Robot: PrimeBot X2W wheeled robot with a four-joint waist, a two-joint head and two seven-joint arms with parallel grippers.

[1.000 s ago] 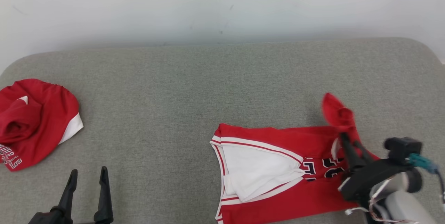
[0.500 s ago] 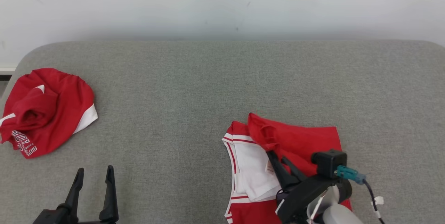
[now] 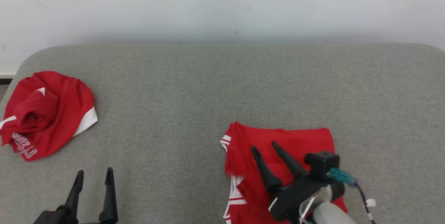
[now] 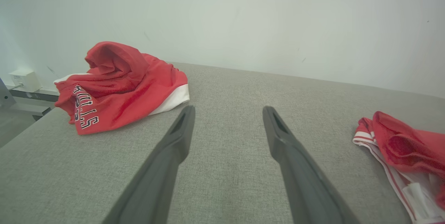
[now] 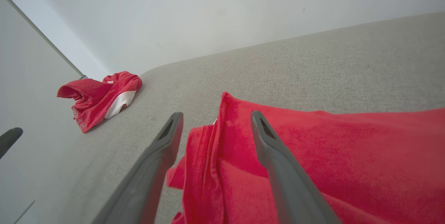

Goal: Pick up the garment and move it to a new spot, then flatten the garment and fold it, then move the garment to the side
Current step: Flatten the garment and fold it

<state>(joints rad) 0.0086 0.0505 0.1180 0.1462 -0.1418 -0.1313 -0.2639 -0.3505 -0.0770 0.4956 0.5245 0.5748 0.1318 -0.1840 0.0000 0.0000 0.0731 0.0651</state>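
Now, head view: garment [image 3: 302,137] is seen folded over, red side up, at near right of grey cushion [image 3: 174,88]. Fold is judged partly done, move to side not yet made. Right gripper [image 3: 265,146] is held over it, fingers spread, nothing pinched. Left gripper [image 3: 95,171] is parked lower left, fingers spread, empty.

Left wrist view: crumpled jersey [image 4: 118,85] is spotted at far left, well apart.

Right wrist view: folded edge is seen bunched between spread fingers; smoothing is judged needed. Left end is occupied by crumpled jersey.

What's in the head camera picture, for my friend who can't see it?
The right jaws stand open over a folded red jersey on a grey cushion. Another red garment lies crumpled at far left; the left jaws are open, lower left.
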